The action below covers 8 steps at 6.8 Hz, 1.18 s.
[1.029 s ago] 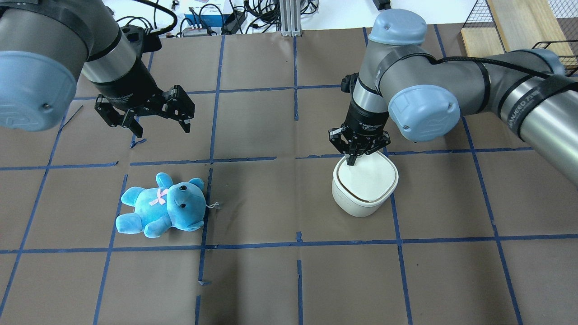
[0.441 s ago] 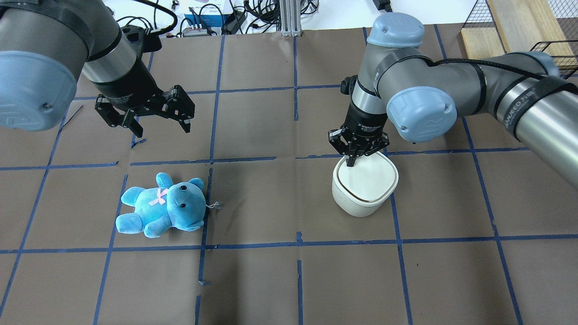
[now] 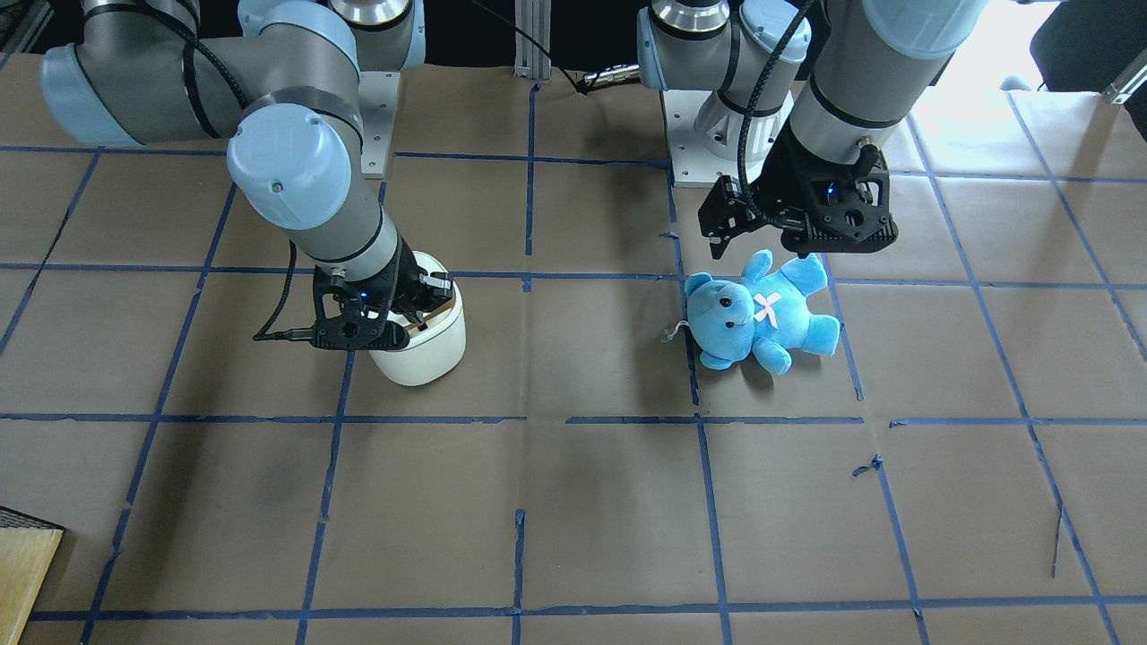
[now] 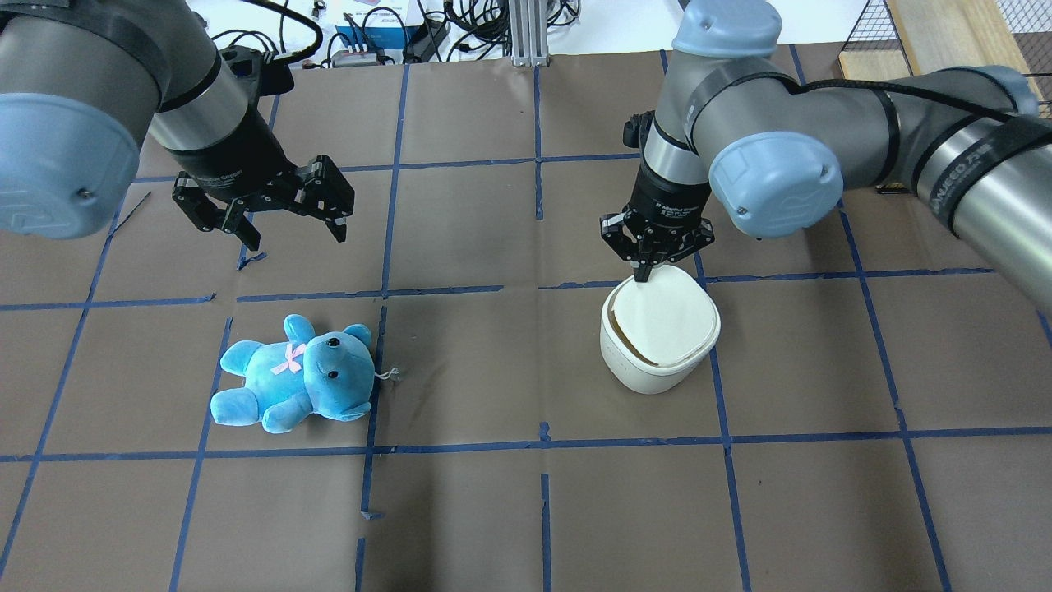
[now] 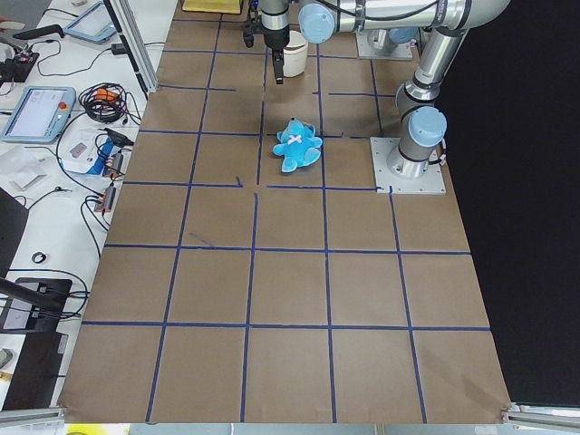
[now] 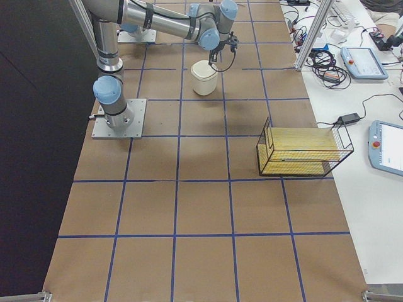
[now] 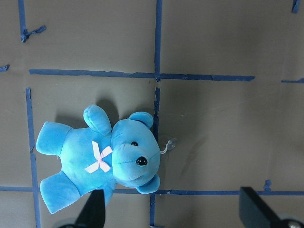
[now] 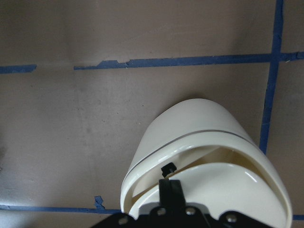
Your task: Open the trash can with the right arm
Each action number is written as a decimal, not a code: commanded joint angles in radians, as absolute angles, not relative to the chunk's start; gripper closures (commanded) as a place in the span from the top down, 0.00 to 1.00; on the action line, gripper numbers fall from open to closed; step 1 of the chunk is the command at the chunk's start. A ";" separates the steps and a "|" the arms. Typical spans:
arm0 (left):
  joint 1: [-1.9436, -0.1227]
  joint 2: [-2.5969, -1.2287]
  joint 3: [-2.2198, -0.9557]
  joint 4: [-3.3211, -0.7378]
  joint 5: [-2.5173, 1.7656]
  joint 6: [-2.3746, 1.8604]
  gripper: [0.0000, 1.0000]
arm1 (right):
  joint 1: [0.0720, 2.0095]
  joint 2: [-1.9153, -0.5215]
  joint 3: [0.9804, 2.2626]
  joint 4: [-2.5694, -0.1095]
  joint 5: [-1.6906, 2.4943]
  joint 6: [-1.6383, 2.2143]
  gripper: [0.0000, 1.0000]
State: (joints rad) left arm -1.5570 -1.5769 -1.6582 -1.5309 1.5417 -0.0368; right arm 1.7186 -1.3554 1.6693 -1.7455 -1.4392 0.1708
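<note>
The white trash can (image 4: 649, 374) stands right of the table's middle; it also shows in the front view (image 3: 435, 349). Its lid (image 4: 662, 316) is tilted, with a dark crack along its far-left edge. My right gripper (image 4: 649, 273) is shut, fingertips together, pointing down on the lid's far edge. In the right wrist view the fingers (image 8: 169, 185) touch the lid (image 8: 218, 183), and a gap shows the beige inside of the can (image 8: 190, 118). My left gripper (image 4: 296, 237) is open and empty, hovering above and behind the blue teddy bear (image 4: 292, 374).
The teddy bear (image 7: 99, 159) lies on its back at the left, below the left gripper's fingers (image 7: 254, 209). A wire basket with a wooden board (image 6: 302, 151) stands beyond the trash can on the right side. Blue tape lines grid the brown table (image 4: 526, 510).
The right gripper has shifted slightly toward the far side at the lid's edge. The lid has tipped, opening a crack on its far-left side. The can has nudged a little left. The left arm is still.
</note>
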 commanded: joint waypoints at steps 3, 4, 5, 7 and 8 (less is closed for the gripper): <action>-1.557 -1.577 -1.658 -1.531 1.542 -0.037 1.00 | 1.689 -1.425 1.448 -1.505 -1.526 0.150 1.00; -1.557 -1.577 -1.658 -1.531 1.542 -0.037 1.00 | 1.680 -1.454 1.450 -1.505 -1.546 0.099 1.00; -1.557 -1.577 -1.658 -1.531 1.542 -0.037 1.00 | 1.648 -1.457 1.450 -1.500 -1.563 0.071 1.00; -1.557 -1.577 -1.658 -1.531 1.542 -0.037 1.00 | 1.646 -1.460 1.456 -1.502 -1.562 0.069 1.00; -1.557 -1.577 -1.658 -1.531 1.542 -0.037 1.00 | 1.646 -1.459 1.457 -1.503 -1.563 0.069 1.00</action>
State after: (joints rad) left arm -1.5570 -1.5770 -1.6582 -1.5310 1.5416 -0.0368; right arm 1.6468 -1.4588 1.4553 -1.5016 -1.5613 0.0707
